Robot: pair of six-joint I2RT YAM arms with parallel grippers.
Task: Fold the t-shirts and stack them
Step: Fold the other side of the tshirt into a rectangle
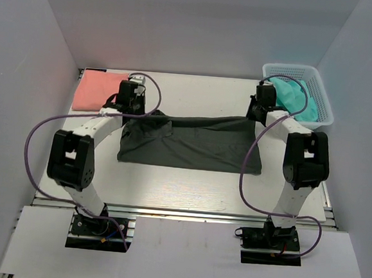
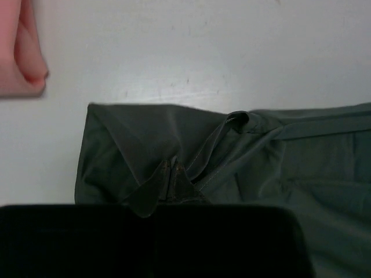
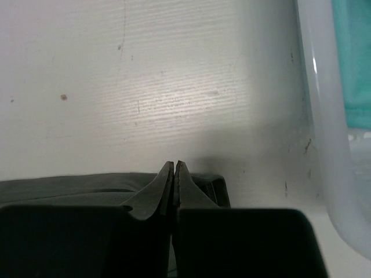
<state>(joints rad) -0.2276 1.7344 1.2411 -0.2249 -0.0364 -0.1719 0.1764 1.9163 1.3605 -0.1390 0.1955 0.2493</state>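
Two hands engaged | left hand (image 2: 173, 168) and right hand (image 3: 175, 167) each clamped on far edge of charcoal t-shirt (image 1: 192, 143) | judged: paired grip for an even fold.

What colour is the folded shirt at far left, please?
The shirt is salmon pink; top external view.

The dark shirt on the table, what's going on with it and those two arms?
Both arms are working on the dark grey t-shirt, which is spread on the table. The left pincer is shut on fabric near its far left corner, where the cloth is folded over. The right pincer is shut at the far right corner, apparently pinching the edge. A folded pink t-shirt lies at the far left, and teal t-shirts sit in the white basket.
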